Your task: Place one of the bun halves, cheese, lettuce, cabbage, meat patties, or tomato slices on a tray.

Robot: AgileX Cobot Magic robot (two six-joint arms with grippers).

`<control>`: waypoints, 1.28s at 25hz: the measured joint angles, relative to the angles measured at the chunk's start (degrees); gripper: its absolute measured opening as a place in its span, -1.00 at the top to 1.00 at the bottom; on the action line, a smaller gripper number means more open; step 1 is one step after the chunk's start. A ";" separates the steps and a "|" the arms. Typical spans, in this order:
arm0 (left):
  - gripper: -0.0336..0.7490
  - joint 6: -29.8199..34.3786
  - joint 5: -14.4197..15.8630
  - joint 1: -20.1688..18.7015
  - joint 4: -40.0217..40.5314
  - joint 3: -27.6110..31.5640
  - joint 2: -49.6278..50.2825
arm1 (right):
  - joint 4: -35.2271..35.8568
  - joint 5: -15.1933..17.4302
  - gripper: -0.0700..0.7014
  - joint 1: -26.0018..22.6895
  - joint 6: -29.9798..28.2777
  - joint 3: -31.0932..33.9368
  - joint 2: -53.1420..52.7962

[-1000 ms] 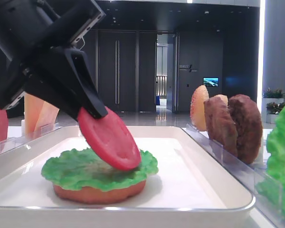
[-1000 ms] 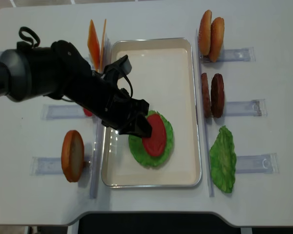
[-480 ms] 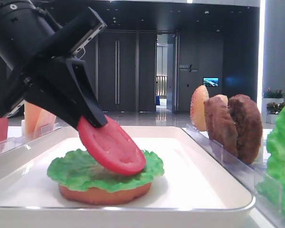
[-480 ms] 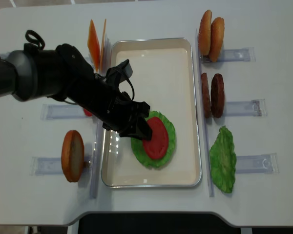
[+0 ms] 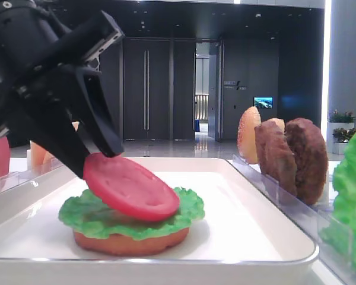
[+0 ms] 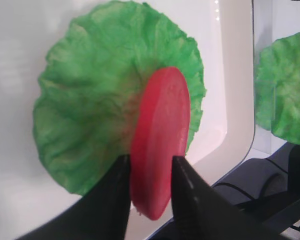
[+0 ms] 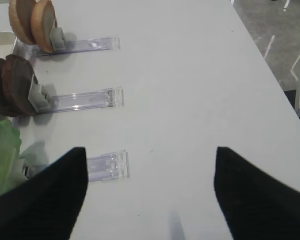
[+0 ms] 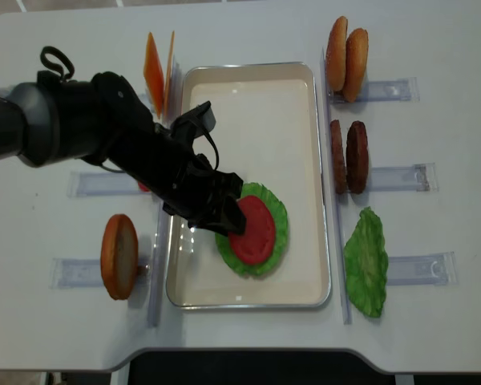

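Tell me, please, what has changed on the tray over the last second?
The left gripper has tipped the tomato slice from steeply tilted to a gentler slant on the lettuce; its jaws have begun to part but still flank the slice. The bun half underneath slid slightly to the right; the tray and the racked items stayed put.

One exterior view sits low at the tray's (image 5: 273,246) near end, looking level along it; the other looks straight down on the whole table (image 8: 433,313). Left wrist view is close over the lettuce (image 6: 90,100), shared with both. Right wrist view faces bare tabletop and holder strips (image 7: 85,100).
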 joint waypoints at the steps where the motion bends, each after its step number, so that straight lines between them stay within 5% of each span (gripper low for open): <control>1: 0.30 -1.08 -0.07 0.35 0.90 0.00 -0.53 | 0.00 0.00 -0.49 0.00 0.00 0.00 0.00; 11: -0.33 -7.94 -0.01 2.76 9.13 -0.06 -7.07 | 0.00 0.00 -0.49 0.00 0.00 0.00 0.00; 20: -0.41 -9.85 3.03 3.16 18.38 -8.94 -9.28 | 0.00 0.00 -0.49 0.00 0.00 0.00 0.00; 32: -0.41 -23.85 20.69 12.20 46.09 -22.17 -9.52 | 0.00 0.00 -0.49 0.00 0.00 0.00 0.00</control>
